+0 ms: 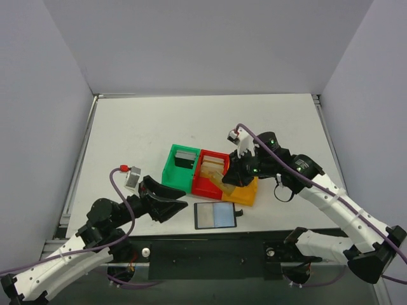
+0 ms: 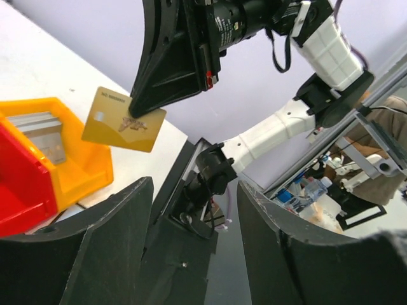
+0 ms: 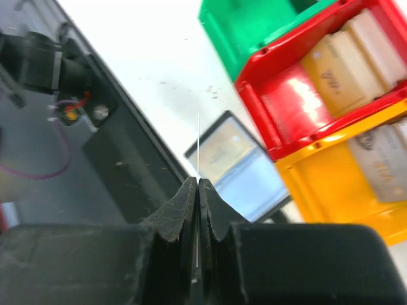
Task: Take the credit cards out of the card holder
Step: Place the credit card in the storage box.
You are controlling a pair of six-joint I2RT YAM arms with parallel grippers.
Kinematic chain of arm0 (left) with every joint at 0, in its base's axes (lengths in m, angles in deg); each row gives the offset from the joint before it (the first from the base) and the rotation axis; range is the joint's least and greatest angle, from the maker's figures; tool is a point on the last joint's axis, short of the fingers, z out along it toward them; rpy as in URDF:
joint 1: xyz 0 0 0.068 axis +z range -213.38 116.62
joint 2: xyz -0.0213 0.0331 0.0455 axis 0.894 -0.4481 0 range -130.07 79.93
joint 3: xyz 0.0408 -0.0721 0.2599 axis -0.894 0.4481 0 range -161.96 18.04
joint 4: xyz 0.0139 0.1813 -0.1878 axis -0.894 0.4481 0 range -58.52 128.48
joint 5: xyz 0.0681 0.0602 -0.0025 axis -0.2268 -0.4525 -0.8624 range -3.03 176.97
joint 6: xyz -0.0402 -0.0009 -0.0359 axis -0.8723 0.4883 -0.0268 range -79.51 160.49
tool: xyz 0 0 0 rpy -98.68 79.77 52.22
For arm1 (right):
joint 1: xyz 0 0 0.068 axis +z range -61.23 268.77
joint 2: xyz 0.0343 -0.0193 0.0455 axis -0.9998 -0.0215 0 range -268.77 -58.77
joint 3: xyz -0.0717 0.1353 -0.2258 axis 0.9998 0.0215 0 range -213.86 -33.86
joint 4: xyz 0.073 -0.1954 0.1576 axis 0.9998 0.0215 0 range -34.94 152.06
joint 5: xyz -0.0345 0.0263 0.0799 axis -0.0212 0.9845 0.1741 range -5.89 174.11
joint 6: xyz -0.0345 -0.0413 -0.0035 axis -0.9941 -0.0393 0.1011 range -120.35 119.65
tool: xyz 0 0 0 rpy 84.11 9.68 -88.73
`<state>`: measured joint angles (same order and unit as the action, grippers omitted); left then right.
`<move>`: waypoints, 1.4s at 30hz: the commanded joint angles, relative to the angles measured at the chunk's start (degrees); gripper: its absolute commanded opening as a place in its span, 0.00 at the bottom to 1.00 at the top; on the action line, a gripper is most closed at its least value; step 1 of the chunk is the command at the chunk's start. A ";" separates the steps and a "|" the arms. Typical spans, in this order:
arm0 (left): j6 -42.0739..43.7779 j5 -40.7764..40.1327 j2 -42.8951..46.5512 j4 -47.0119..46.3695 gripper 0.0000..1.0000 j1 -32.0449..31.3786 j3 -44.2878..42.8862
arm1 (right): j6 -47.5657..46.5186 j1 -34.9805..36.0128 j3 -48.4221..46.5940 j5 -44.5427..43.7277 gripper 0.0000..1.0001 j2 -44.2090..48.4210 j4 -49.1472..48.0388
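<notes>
The job is partly done. The open card holder, with a black edge and a blue-and-tan inside [image 1: 215,215], lies flat on the table [image 1: 140,127], just in front of the boxes.

One card is out and on its way to a box. The right arm [image 1: 331,197] has its jaws pressed together on a gold card [image 2: 124,119]. They pinch it by its top edge. The card hangs in the air near the orange box [image 1: 245,196] and does not touch it. In the right wrist view the card shows only as a thin line between the jaws. I think this card just needs to be put down in the red box.

The left arm [image 1: 63,254] is raised well above the table, to the left of the holder. Its jaws are spread wide with nothing in them.

More cards are already out, in the boxes. The green box [image 1: 166,178] has a dark card [image 1: 185,159] in it. The red box [image 1: 202,187] has tan cards [image 1: 213,166] leaning in it. I cannot tell how many. The orange box has a grey card [image 2: 41,130] in it.

So one card is in the jaws, and at least three are already out in the boxes. I think there is less left to do than has been done.
</notes>
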<state>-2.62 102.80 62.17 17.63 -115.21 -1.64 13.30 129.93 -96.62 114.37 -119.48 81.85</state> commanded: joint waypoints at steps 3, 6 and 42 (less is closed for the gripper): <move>1.63 -5.90 1.76 8.92 0.65 0.42 -1.06 | -15.39 1.37 -2.37 -10.93 0.00 -6.26 -1.99; 1.45 -7.39 1.68 9.28 0.65 0.42 -0.62 | -23.81 2.16 -0.18 -7.86 0.00 -7.05 -5.94; 0.57 -9.95 6.95 13.14 0.64 0.42 1.93 | -38.87 -0.56 1.41 -0.99 0.00 -29.47 -22.65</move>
<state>-2.51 93.95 68.27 30.00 -115.04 0.24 -23.88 129.98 -95.22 110.94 -148.20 62.57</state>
